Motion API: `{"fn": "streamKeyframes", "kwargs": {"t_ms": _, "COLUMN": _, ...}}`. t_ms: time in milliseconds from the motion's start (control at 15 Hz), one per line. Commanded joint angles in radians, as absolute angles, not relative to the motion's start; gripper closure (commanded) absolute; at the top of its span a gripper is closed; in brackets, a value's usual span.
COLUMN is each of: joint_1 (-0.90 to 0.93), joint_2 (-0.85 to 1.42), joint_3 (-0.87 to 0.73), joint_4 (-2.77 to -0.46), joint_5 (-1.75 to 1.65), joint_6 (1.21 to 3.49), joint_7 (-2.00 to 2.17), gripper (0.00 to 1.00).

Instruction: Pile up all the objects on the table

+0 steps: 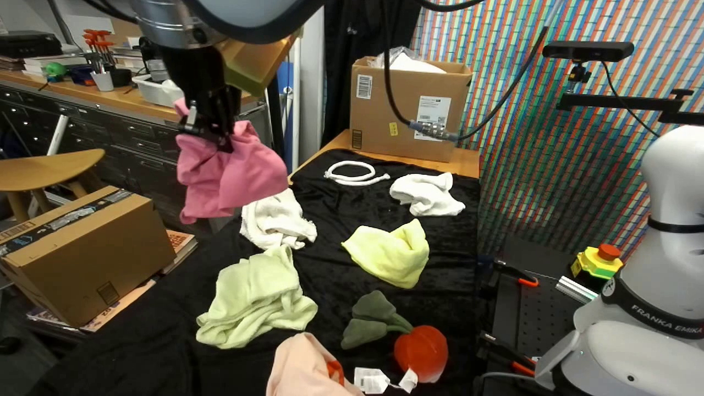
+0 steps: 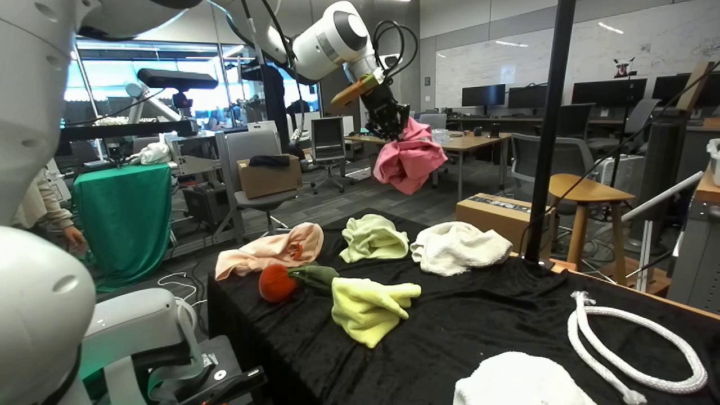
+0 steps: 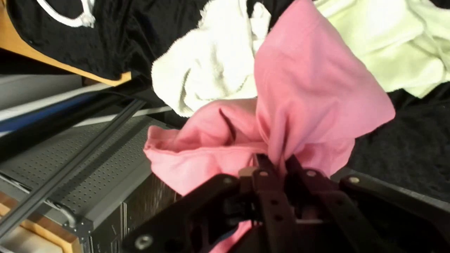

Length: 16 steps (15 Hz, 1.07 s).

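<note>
The gripper [image 3: 277,163] pinches one pink cloth [image 1: 231,176] in the air, near the edge of the desk [image 1: 330,214] away from the robot base [image 1: 638,346]. Five more cloths lie on it, two of them white: one white cloth [image 1: 278,217] near that edge, another white cloth [image 1: 426,195] near the robot-side edge. One light green cloth [image 1: 256,300] lies toward the former edge, one yellow cloth [image 1: 393,253] toward the latter, one peach cloth [image 2: 264,254] along the edge opposite the carton [image 1: 379,121]. One red soft toy [image 1: 421,349] lies near the robot-side corner by the peach cloth; one rope [image 1: 355,182] lies near the carton.

Pink cloth [image 3: 299,98] in the closed hand [image 3: 277,163]
</note>
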<state>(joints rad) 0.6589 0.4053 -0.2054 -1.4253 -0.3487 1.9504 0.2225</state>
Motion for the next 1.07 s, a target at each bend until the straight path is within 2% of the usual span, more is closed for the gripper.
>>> {"fn": "streamKeyframes", "kwargs": {"t_ms": 0, "joint_1": 0.556, "joint_2": 0.255, "joint_3": -0.123, "joint_4": -1.638, "joint_5": -0.418, "joint_6": 2.007, "joint_7": 0.249, "gripper": 0.92}}
{"fn": "streamKeyframes", "kwargs": {"t_ms": 400, "joint_1": 0.361, "joint_2": 0.211, "joint_3": -0.021, "joint_4": -1.767, "joint_5": -0.464, "joint_6": 2.041, "joint_7": 0.267, "gripper": 0.92}}
{"fn": "streamKeyframes", "kwargs": {"t_ms": 1000, "joint_1": 0.149, "joint_2": 0.215, "joint_3": -0.054, "joint_4": -1.843, "joint_5": -0.455, "joint_6": 2.129, "joint_7": 0.332, "gripper": 0.93}}
